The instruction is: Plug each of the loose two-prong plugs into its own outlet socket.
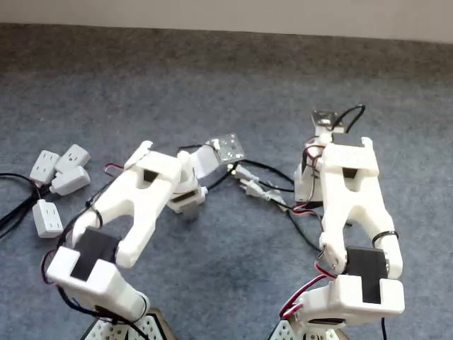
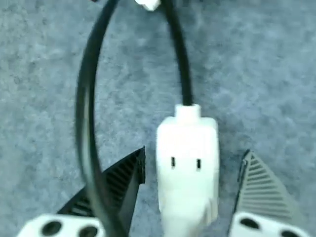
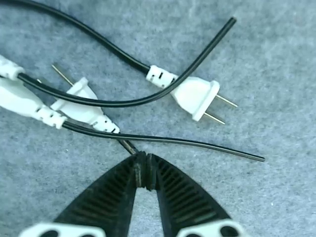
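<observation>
The left hand (image 2: 195, 150) is released, its fingers (image 2: 126, 177) straddling a white outlet socket (image 2: 187, 143) that lies on the grey bench (image 2: 256, 74), with a gap on either side. I would close squarely on the socket's flanks, leaving the two slots uncovered, and keep the looping black cord (image 2: 86, 113) out of the pinch. The right hand (image 3: 144, 160) is clenched, nothing clearly between its fingers, its tips just short of a thin cord (image 3: 197, 144). It needs to open before taking the two-prong plug (image 3: 197, 96) beyond by its body, prongs left free. A second plug (image 3: 81, 101) lies close by, so approach cleanly. Spare sockets (image 1: 60, 168) wait farther left.
</observation>
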